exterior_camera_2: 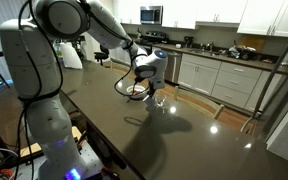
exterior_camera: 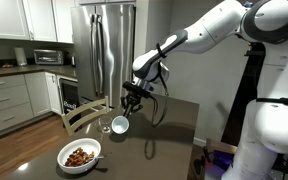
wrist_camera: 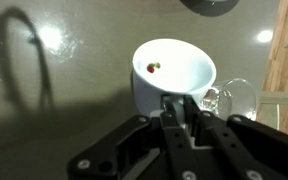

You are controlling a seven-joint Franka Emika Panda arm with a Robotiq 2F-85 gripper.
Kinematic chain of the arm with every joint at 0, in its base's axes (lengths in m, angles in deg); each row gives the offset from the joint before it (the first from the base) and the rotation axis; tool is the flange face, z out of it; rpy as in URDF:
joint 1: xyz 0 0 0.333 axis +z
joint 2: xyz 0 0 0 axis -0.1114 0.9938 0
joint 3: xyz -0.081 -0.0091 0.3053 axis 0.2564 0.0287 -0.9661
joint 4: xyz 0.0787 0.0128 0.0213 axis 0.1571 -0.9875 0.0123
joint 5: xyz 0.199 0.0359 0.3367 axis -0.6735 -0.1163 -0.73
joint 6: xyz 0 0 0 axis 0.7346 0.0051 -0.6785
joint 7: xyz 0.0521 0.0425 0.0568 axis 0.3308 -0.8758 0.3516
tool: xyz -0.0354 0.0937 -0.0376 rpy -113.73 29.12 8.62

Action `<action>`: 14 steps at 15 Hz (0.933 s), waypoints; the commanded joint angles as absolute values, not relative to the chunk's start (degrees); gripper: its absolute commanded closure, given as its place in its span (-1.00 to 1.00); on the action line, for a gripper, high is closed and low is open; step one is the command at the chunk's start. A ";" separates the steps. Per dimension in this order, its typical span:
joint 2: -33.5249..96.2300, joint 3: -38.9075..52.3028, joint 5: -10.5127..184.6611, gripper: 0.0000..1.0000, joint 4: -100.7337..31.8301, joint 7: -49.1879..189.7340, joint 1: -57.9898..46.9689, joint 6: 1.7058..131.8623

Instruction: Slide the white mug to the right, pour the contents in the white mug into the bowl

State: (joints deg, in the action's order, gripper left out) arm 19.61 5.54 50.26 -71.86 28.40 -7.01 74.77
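Note:
The white mug hangs in my gripper a little above the dark table, tilted with its mouth toward the bowl side. The wrist view shows the mug from above, with a few small green and red bits inside. My gripper is shut on the mug's handle. The wide white bowl, with brown food pieces in it, sits on the table's near corner, below and to the side of the mug and apart from it.
A small clear drinking glass stands right beside the mug, also in the wrist view. A wooden chair stands at the table's far edge. A steel fridge and kitchen counters lie behind.

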 commanded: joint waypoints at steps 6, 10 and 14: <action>21.91 6.45 43.16 0.87 -69.14 32.23 -9.90 70.80; 23.29 7.93 37.91 0.87 -66.85 35.10 -12.17 65.55; 25.17 9.47 34.35 0.87 -64.84 36.47 -13.86 61.60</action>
